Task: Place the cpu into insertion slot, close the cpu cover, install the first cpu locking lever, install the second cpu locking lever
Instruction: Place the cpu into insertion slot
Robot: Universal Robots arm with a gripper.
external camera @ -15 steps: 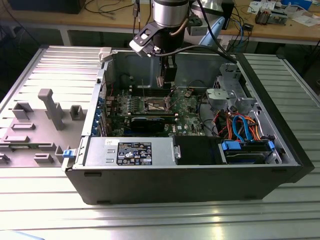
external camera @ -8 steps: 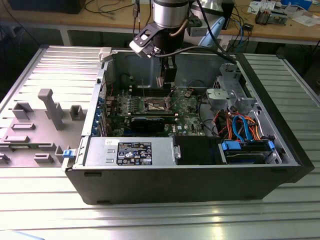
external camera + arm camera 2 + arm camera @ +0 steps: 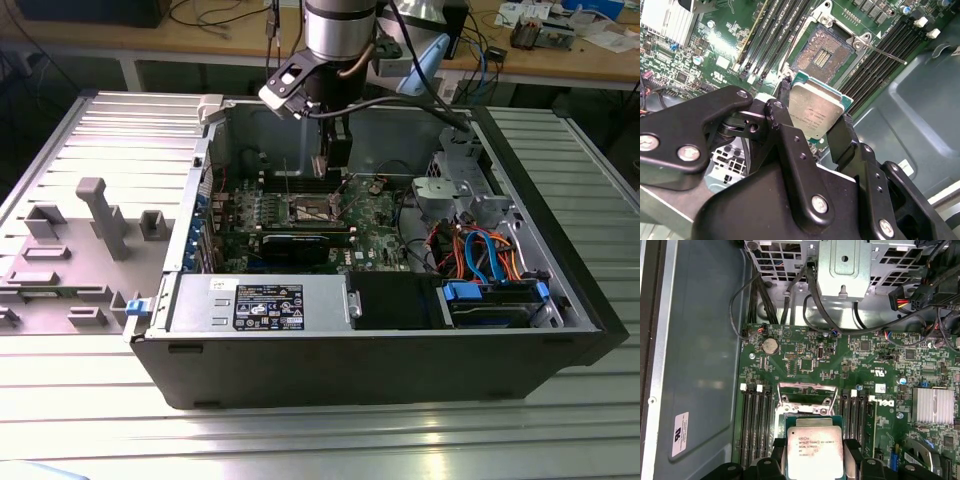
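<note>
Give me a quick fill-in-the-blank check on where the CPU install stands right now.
1. The hand is shut on the ___.
2. The insertion slot holds ___ chip.
3. The cpu cover is swung ___.
4. Long memory slots flank the insertion slot on ___ sides.
Missing words: cpu; no; open; both.

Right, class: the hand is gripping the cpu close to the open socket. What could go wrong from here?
1. The hand pinches the cpu by two edges only. It could slip or tilt on the way in and possibly damage the bare contacts of the insertion slot.
2. A locking lever juts out beside the slot, so the hand might snag it.
</note>
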